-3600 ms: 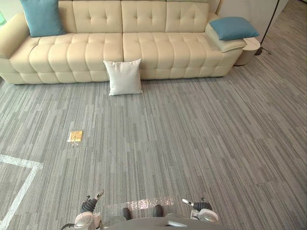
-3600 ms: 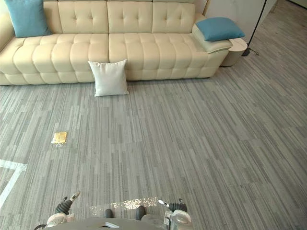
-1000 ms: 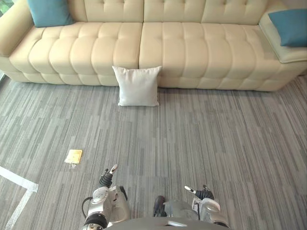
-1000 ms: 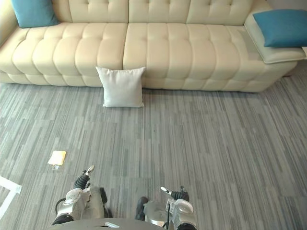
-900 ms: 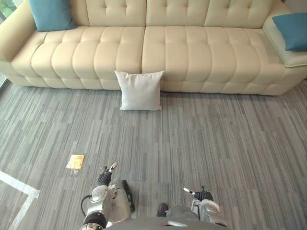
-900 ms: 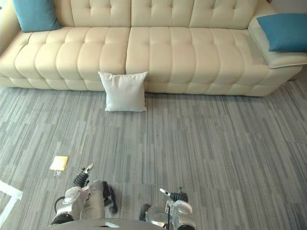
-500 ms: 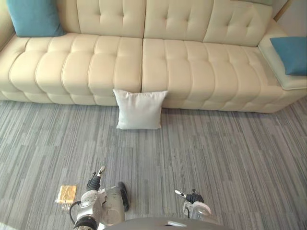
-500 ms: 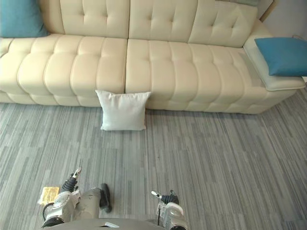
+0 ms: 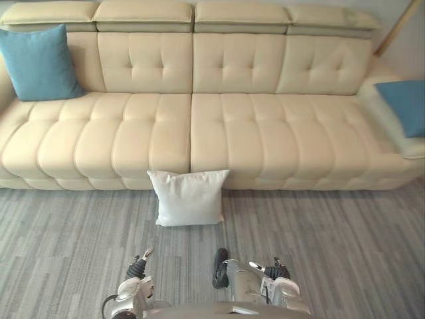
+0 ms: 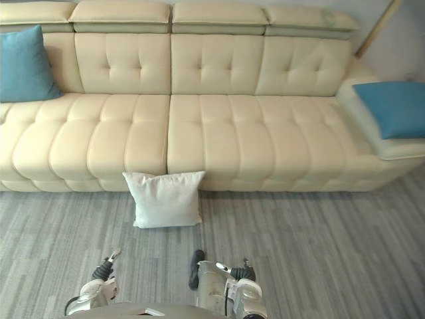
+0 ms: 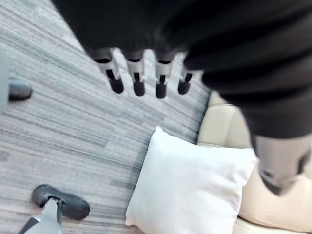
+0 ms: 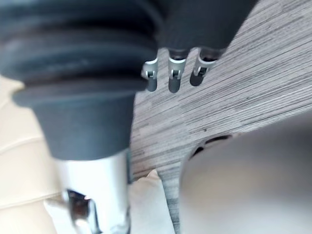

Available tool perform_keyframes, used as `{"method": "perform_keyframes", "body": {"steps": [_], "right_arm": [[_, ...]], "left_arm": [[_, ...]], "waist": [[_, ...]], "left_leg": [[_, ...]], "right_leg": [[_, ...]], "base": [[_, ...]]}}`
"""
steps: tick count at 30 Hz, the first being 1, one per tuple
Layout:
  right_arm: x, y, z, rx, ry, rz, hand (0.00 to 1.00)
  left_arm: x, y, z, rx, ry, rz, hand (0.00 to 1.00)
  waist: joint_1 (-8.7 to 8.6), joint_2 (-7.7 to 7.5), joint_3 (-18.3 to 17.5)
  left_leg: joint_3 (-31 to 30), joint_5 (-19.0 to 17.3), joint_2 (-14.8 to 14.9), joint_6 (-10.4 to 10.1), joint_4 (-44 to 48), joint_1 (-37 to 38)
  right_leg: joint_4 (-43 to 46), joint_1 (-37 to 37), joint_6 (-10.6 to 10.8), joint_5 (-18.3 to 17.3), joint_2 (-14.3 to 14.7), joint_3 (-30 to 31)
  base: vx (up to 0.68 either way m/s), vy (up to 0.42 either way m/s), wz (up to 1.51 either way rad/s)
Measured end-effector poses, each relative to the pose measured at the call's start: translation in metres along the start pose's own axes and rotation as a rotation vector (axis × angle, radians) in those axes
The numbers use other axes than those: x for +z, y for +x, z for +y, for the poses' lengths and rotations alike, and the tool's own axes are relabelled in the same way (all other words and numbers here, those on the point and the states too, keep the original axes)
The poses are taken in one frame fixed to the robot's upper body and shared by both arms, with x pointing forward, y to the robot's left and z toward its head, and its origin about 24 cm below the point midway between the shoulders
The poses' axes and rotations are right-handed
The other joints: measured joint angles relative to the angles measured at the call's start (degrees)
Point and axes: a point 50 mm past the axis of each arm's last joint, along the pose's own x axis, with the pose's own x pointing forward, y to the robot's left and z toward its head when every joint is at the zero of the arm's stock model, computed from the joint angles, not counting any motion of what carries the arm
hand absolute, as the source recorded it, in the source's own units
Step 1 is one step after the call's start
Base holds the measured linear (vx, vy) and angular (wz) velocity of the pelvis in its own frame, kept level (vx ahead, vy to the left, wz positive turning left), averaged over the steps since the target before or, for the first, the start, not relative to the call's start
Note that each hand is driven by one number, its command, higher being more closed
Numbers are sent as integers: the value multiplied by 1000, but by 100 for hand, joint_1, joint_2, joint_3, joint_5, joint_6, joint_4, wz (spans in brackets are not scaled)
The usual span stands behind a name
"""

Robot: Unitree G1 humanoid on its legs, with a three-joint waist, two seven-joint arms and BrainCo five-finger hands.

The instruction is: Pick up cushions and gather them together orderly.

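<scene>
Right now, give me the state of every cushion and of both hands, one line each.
white cushion: standing on edge on the floor, against the sofa front, not held.
left blue cushion: upright on the seat, leaning on the backrest.
right blue cushion: lying flat on the sofa's right arm.
left hand: open, holding nothing.
right hand: open, holding nothing.

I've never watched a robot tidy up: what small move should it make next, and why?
Probably a short step toward the white cushion standing on the floor against the sofa: the left hand and right hand hang open and empty, short of it.
</scene>
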Motion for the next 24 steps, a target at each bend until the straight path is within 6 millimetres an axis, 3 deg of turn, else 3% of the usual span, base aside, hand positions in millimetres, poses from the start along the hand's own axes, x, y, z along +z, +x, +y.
{"method": "perform_keyframes", "body": {"steps": [3, 4, 5, 7, 8, 10, 12, 15, 17, 18, 19, 20, 21, 22, 23, 24], "right_arm": [[2, 1, -5, -14, 10, -5, 0], [1, 1, -5, -12, 13, -1, 0], [-3, 0, -6, -10, 11, 12, 0], [-11, -2, -7, -6, -1, 38, 0], [-11, -2, -7, -7, -1, 39, 0], [-14, -2, -12, -18, 0, 45, 0], [-16, -3, -13, -24, 11, 53, 0], [-23, -5, -16, -33, 17, 75, 0], [-25, -5, -16, -42, 38, 85, 0], [-25, -5, -17, -45, 44, 88, 0], [-28, -6, -19, -55, 49, 98, 0], [-28, -6, -22, -61, 47, 95, 0], [-29, -7, -18, -52, 50, 101, 0], [-30, -7, -14, -43, 54, 104, 0], [-36, -10, -9, -35, 68, 124, 0], [-41, -13, -8, -34, 73, 140, 0]], "left_arm": [[-3, -1, -9, -30, 28, 10, 0], [-3, -1, -9, -30, 29, 10, 0], [-2, -1, -10, -32, 29, 7, 0], [2, 0, -10, -29, 14, -7, 0], [2, 0, -8, -22, 4, -9, 0], [-1, -2, -3, 2, -40, -5, 0], [-3, -2, 3, 19, -55, 1, 0], [-2, -3, 7, 30, -62, -9, 0], [1, -3, 8, 32, -66, -25, 0], [2, -3, 8, 32, -65, -26, 0], [2, -3, 8, 32, -63, -30, 0], [0, -3, 6, 28, -65, -25, 0], [2, -3, 12, 41, -54, -30, 0], [4, -2, 15, 48, -47, -35, 0], [5, -2, 23, 64, -36, -39, 0], [6, -2, 27, 73, -30, -40, 0]], "waist": [[-31, 151, -47], [-62, 160, -49], [-103, 147, -47], [-79, 116, -106], [-59, 133, -122], [-47, 225, -178], [-41, 244, -185], [49, 195, -170], [132, 143, -148], [136, 133, -142], [148, 136, -144], [151, 199, -175], [198, 114, -223], [180, 58, -214], [166, -126, -265], [180, -191, -287]], "left_leg": [[-435, 286, 152, -34, 81, 85], [-525, 317, 226, -40, 206, 87], [-670, 389, 355, -132, 553, 40], [-880, 749, 656, -530, 2087, -560], [-880, 865, 694, -531, 2355, -684], [-871, 1537, 841, -561, 3211, -1089], [-790, 1704, 962, -539, 3825, -1337], [-125, 693, 1119, -282, 4118, -1745], [171, 312, 1102, -230, 3674, -1955], [214, 262, 1096, -215, 3485, -2028], [281, 351, 1068, -127, 2647, -2148], [310, 826, 1066, -27, 1864, -2169], [268, 682, 825, -309, 1689, -2024], [285, 690, 742, -298, 1667, -2032], [290, 690, 595, -293, 1577, -2027], [283, 673, 524, -241, 1541, -2006]], "right_leg": [[537, 53, -117, -679, -3, -243], [540, 172, -141, -749, 11, -331], [523, 422, -163, -886, 25, -476], [398, 888, -226, -1106, 67, -732], [365, 924, -230, -1114, 98, -727], [108, 1167, -231, -1116, 204, -694], [-146, 1430, -215, -1099, 231, -667], [-710, 2038, -47, -941, 217, -531], [-785, 2216, 59, -870, 38, -372], [-783, 2253, 97, -848, -27, -367], [-716, 2325, 200, -811, -175, -327], [-648, 2317, 403, -857, -176, -279], [-630, 2257, 615, -979, -337, -76], [-686, 2257, 617, -975, -394, -47], [-907, 2317, 579, -928, -437, 59], [-1081, 2415, 572, -825, -451, 77]], "base": [[442, -229, 23], [404, -194, 50], [264, -136, 65], [365, -162, 56], [293, -83, 5], [247, -5, -16], [192, 47, -4], [250, 154, -13], [166, 211, -24], [161, 314, -10], [117, 275, -4], [185, 479, -18], [101, 321, -16], [88, 328, -5], [35, 188, 17], [30, 174, 19]]}}
